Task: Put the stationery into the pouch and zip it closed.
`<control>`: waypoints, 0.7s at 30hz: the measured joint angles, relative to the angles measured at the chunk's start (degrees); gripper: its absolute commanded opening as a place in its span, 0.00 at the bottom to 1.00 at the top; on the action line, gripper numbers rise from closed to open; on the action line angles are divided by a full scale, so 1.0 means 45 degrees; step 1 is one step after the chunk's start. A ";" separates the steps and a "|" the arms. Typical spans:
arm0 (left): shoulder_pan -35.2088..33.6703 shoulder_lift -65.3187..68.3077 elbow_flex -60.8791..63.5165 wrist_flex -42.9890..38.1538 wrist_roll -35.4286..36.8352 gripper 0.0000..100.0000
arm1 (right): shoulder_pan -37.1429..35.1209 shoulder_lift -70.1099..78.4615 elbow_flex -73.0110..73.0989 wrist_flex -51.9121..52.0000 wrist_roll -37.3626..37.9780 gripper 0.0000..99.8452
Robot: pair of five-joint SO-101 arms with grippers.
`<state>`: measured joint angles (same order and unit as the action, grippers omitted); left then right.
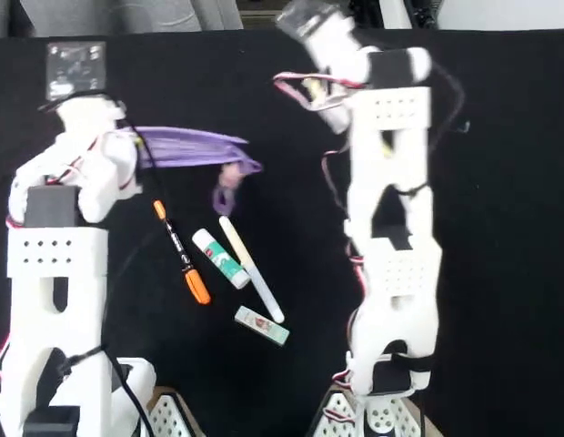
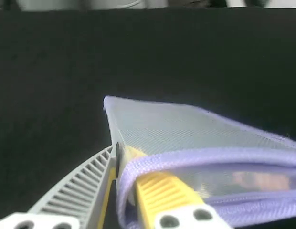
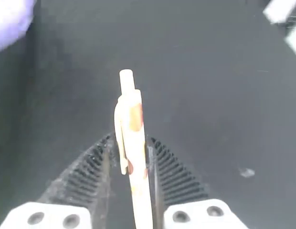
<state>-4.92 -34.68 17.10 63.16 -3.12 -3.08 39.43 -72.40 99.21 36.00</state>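
The left gripper (image 2: 120, 155) clamps the open lip of the pouch (image 2: 186, 129), apparently to hold it agape, while the right gripper (image 3: 131, 143), near the pouch, pinches a pen (image 3: 131, 119) seemingly bound inside; a marker (image 1: 180, 250) and a glue stick (image 1: 220, 259) wait near the pouch.

The purple mesh zip pouch (image 1: 186, 146) was held up by the left gripper with its mouth open. Near it lay an orange marker (image 1: 180, 253), a green-labelled white glue stick (image 1: 220, 258), a long white pen (image 1: 252, 270) and a small eraser (image 1: 261, 325). The right gripper (image 3: 131, 139) held a cream, orange-spotted pen (image 3: 133, 109).
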 measured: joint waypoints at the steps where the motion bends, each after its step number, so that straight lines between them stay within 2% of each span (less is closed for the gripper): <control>1: 0.0332 0.0000 -0.0391 0.0332 0.0000 0.03 | 0.0254 0.0000 -0.0488 0.0000 -0.0254 0.01; 5: 0.1524 0.0039 -0.1309 0.0879 0.0742 0.03 | 0.0938 0.0000 -0.2462 0.0000 -0.1231 0.01; 11: 0.2774 0.0527 -0.1426 0.0899 0.1426 0.03 | 0.1074 -0.0039 -0.4571 0.0000 -0.2598 0.01; 21: 0.2833 0.2286 -0.1602 0.0860 0.1426 0.03 | 0.0977 -0.2442 -0.4650 0.0039 -0.5255 0.01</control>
<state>7.82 -24.40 9.89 67.03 3.30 1.32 28.44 -93.32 99.38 12.35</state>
